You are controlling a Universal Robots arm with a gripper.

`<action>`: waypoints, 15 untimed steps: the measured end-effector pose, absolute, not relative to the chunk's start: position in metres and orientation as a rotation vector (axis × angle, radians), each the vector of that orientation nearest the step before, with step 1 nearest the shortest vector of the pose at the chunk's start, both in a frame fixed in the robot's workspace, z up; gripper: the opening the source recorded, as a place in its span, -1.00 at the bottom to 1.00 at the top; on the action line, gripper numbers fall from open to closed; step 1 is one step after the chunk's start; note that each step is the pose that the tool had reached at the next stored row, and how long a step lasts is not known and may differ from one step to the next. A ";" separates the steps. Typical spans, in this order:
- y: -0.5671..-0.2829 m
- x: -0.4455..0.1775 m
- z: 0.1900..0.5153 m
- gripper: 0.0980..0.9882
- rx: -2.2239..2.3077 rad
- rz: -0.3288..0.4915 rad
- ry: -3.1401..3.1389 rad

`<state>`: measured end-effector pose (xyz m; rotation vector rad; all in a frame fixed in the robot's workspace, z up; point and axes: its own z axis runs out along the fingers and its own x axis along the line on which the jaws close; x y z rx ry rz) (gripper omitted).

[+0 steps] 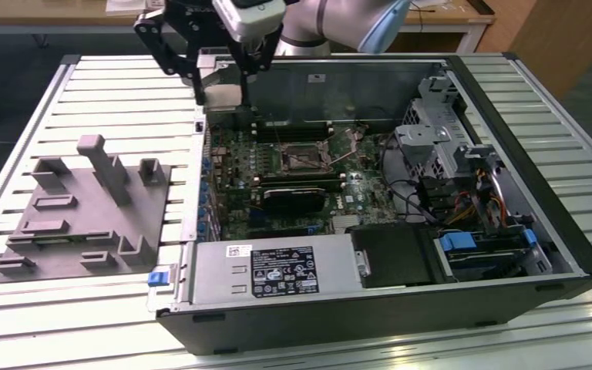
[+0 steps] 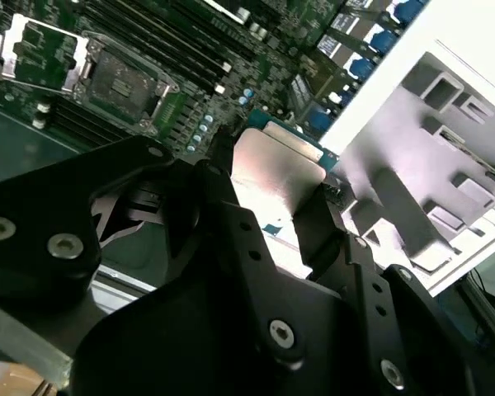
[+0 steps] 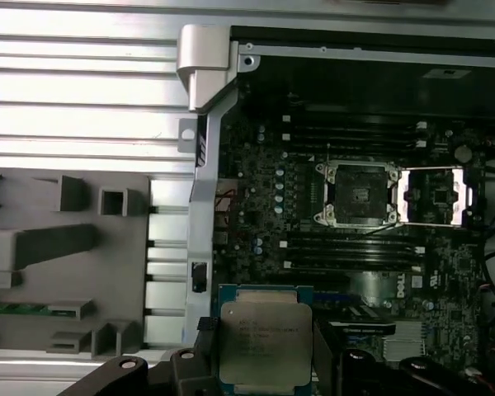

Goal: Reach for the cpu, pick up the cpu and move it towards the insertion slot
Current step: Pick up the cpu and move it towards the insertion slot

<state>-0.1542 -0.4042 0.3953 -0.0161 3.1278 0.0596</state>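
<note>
Hanging over the back left corner of the open computer case (image 1: 502, 254) in the exterior view, the gripper (image 1: 221, 96) is seen with the cpu (image 1: 221, 95) clamped between its black fingers (image 1: 195, 73). A white label with dark print sits on the power supply (image 1: 275, 271) at the case's near edge; its writing is too small to be made out. The grey fixture block (image 1: 80, 216) lies on the slatted table (image 1: 28, 324), outside the case wall.

In the second wrist view, the silvery chip (image 2: 272, 177) is gripped at its two side edges by the fingers (image 2: 219, 186), closed onto it. Beyond the fingertips the insertion slot (image 2: 124, 82) lies, well apart, with its metal frame hinged open beside it.

In the first wrist view, faint engraved lines are seen on the cpu's (image 3: 264, 342) lid, unreadable. The slot (image 3: 356, 194) lies ahead past black memory slots (image 3: 346, 247), with open air between chip and board.
</note>
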 end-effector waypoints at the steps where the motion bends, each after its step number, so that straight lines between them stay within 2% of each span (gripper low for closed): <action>1: -0.404 -0.151 0.395 0.00 -0.016 0.060 3.128; 15: -0.404 -0.093 0.394 0.00 -0.016 0.060 3.128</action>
